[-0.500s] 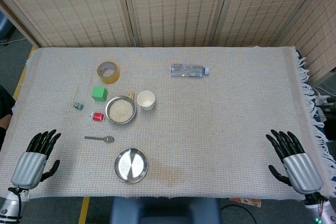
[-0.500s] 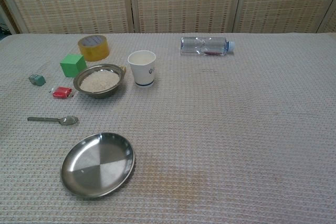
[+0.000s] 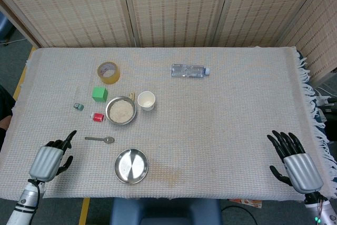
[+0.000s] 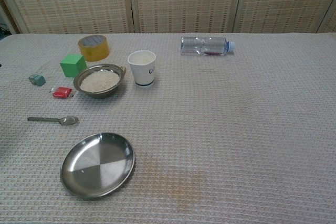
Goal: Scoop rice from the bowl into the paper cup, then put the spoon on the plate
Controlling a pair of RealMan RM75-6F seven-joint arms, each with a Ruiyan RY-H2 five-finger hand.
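Note:
A metal spoon point(image 3: 100, 139) point(image 4: 52, 120) lies flat on the cloth, bowl end to the right. Behind it stands a metal bowl point(image 3: 108, 111) point(image 4: 98, 95) of white rice, with a white paper cup point(image 3: 146, 100) point(image 4: 142, 67) upright just to its right. In front, near the table edge, an empty steel plate point(image 3: 131, 166) point(image 4: 98, 164) sits. My left hand point(image 3: 51, 157) hovers left of the spoon handle, one finger stretched toward it, holding nothing. My right hand point(image 3: 295, 157) rests at the far right edge, fingers spread and empty. Neither hand shows in the chest view.
A tape roll point(image 3: 108, 72), a green block point(image 3: 99, 94), a small teal item point(image 3: 78, 106) and a red item point(image 3: 98, 117) sit left of and behind the bowl. A plastic bottle point(image 3: 189, 70) lies on its side at the back.
My left hand has moved right and forward toward the spoon handle, and its spread fingers have drawn in, leaving one extended. The right hand has stayed put.

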